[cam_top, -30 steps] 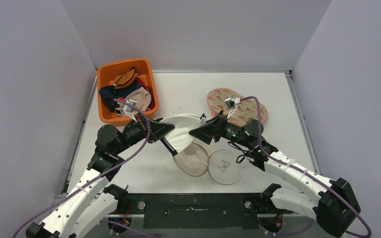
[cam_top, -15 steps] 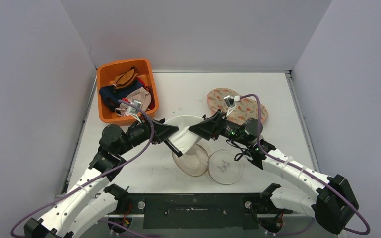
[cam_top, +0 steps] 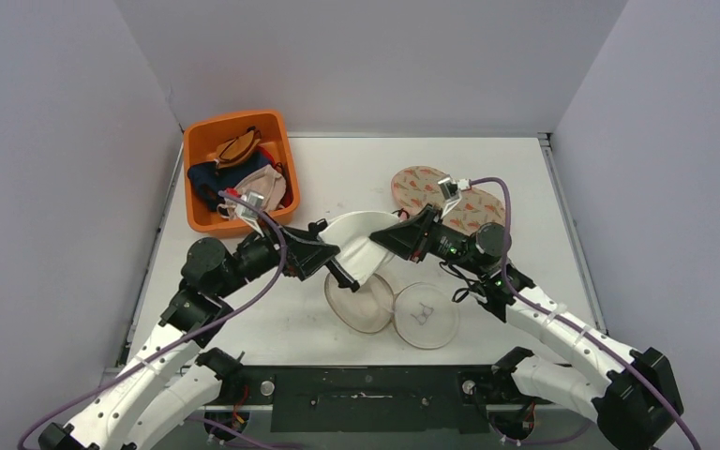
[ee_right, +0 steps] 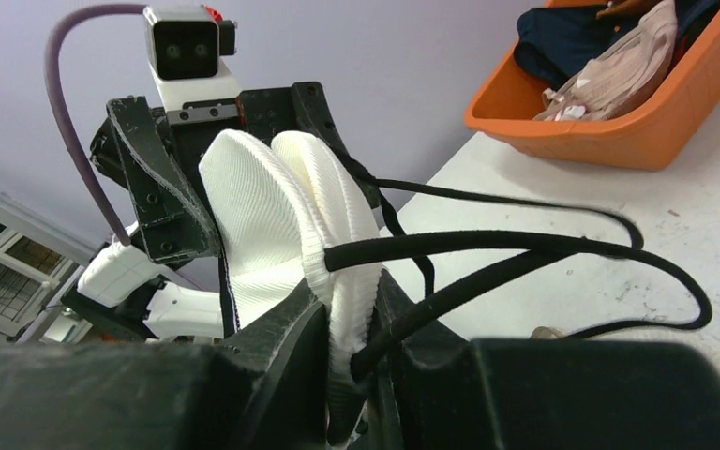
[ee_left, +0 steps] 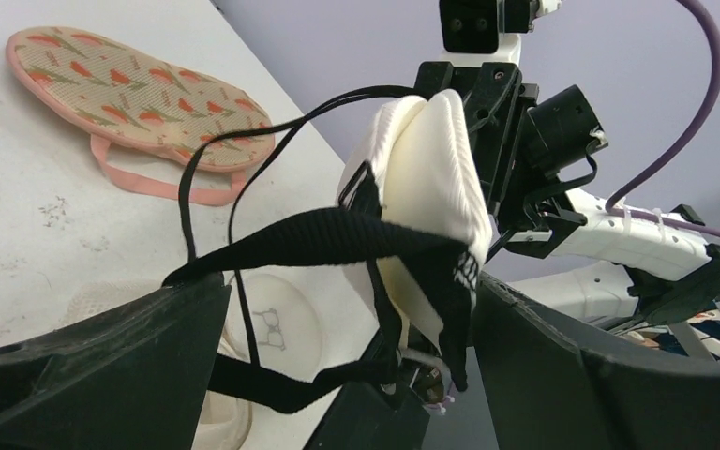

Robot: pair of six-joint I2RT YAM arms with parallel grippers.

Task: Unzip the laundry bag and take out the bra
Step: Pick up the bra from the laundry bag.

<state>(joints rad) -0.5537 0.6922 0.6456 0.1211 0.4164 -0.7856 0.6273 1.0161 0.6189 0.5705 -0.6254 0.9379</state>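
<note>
- Found the bra [cam_top: 364, 253] clear of the surface [cam_top: 337, 178], hanging in the air above its middle, white cups folded together.
- Saw the right claw [ee_right: 352, 309] clamped on the folded cups and a thin black strap, with cloth squeezed between the closed fingers.
- Saw the left claw [ee_left: 352, 300] spread wide, one finger on either side of the bra's left end and gripping nothing.
- Noted a broad black band [ee_left: 337, 239] stretched across that gap, seemingly resting on one fingertip. Could not tell whether merely draped or hooked.
- Placed the bra directly between the two claws, set tip to tip. Read its long axis as running roughly level from the left claw to the right claw, slightly farther back.
- Found the laundry bag [cam_top: 366, 305] unzipped near the middle of the near edge, opened into two round halves side by side, just on the near side of the hanging bra. Saw no garment in either half.
- Judged the task nearly finished: bag open, bra out, only the setting down left.
- Judged the right arm the one to carry, having the only grip. Expected the left to need a straight retreat toward the left edge, to shed the band without snagging it.
- Noted an orange bin [cam_top: 193, 187] of garments at the far-left corner and a floral piece [cam_top: 412, 185] toward the far-right, both well apart from the bag.
</note>
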